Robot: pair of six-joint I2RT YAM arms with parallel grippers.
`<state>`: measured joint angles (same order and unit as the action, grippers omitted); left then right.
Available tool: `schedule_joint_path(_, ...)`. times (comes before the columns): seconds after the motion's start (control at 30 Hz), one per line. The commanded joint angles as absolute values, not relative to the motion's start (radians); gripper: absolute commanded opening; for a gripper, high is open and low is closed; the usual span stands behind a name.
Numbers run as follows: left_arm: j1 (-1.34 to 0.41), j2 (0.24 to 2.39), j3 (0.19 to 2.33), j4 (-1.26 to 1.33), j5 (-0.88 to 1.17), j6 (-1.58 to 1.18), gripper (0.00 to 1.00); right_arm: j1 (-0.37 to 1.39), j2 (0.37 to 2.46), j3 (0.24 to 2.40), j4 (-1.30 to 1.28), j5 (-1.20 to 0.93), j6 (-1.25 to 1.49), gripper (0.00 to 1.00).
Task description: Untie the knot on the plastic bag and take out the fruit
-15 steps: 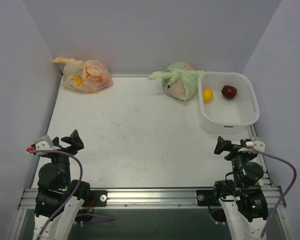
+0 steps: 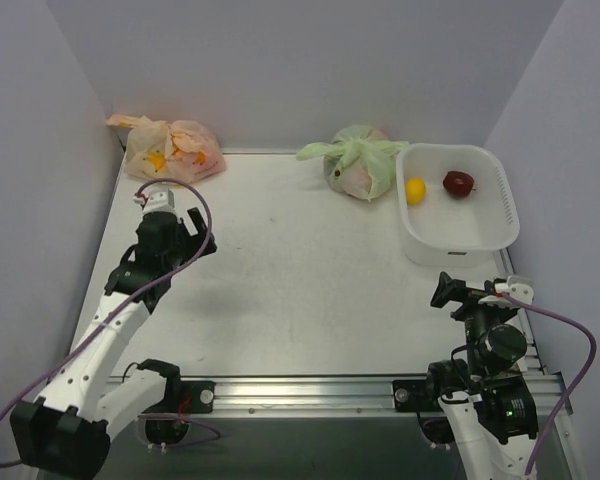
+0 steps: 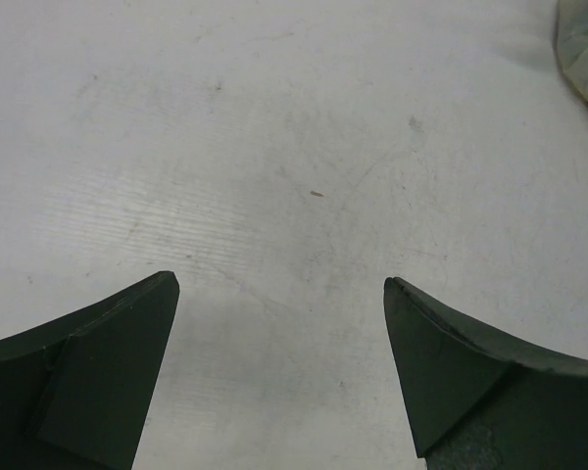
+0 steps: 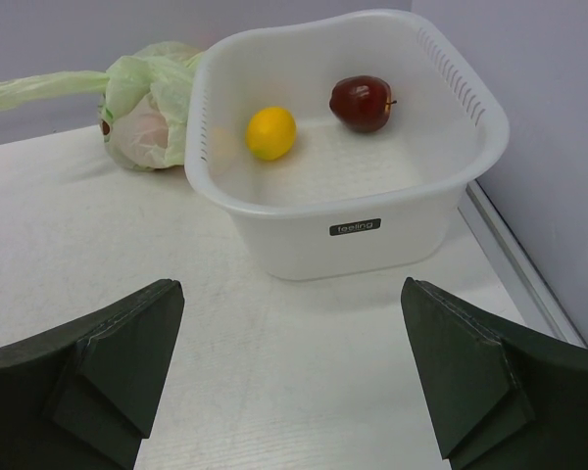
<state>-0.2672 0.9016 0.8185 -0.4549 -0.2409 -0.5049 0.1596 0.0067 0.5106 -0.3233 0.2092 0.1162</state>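
Observation:
The peach-orange plastic bag (image 2: 172, 152) lies at the table's far left corner. Its knot (image 2: 148, 128) is on top, with loose ends pointing left, and orange-yellow shapes show through the film. My left gripper (image 2: 185, 232) is open and empty, over the table a little in front of the bag and apart from it. The left wrist view shows its jaws wide apart (image 3: 279, 284) over bare table. My right gripper (image 2: 445, 290) is open and empty near the front right, and its wrist view (image 4: 292, 289) faces the basket. A yellow fruit (image 2: 415, 190) (image 4: 271, 132) and a red apple (image 2: 458, 183) (image 4: 362, 103) lie in the basket.
A white basket (image 2: 460, 250) (image 4: 353, 201) stands at the back right. A tied pale green bag (image 2: 360, 160) (image 4: 142, 108) lies just left of it, and its edge shows in the left wrist view (image 3: 580, 49). Walls close the back and both sides.
My left arm has swung down from the near left edge and reached forward toward the peach-orange bag. The right arm has hardly moved.

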Motion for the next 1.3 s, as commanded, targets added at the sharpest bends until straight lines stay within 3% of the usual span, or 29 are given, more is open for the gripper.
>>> schedule_joint_path(0.0, -0.276, 1.059, 0.914, -0.379, -0.126, -0.551, 0.97, 0.176, -0.179, 0.515, -0.288, 0.238, 0.123, 1.0)
schedule_joint_path(0.2, -0.226, 1.316, 1.026, -0.217, -0.303, -0.595, 0.97, 0.199, -0.19, 0.511, -0.287, 0.241, 0.126, 1.0)
schedule_joint_path(0.57, -0.045, 1.733, 1.18, 0.268, -0.365, -0.744, 0.97, 0.219, -0.196, 0.509, -0.287, 0.233, 0.129, 1.0)
schedule_joint_path(0.87, 0.046, 2.055, 1.394, 0.399, -0.368, -0.799, 0.96, 0.222, -0.17, 0.511, -0.288, 0.167, 0.112, 1.0)
schedule_joint_path(1.17, 0.071, 2.325, 1.606, 0.422, -0.331, -0.841, 0.8, 0.219, -0.095, 0.515, -0.288, 0.114, 0.1, 1.0)
schedule_joint_path(1.2, 0.071, 2.338, 1.617, 0.423, -0.325, -0.842, 0.76, 0.218, -0.092, 0.515, -0.288, 0.112, 0.097, 1.0)
schedule_joint_path(1.27, 0.072, 2.362, 1.632, 0.429, -0.305, -0.842, 0.5, 0.218, -0.084, 0.515, -0.29, 0.107, 0.1, 1.0)
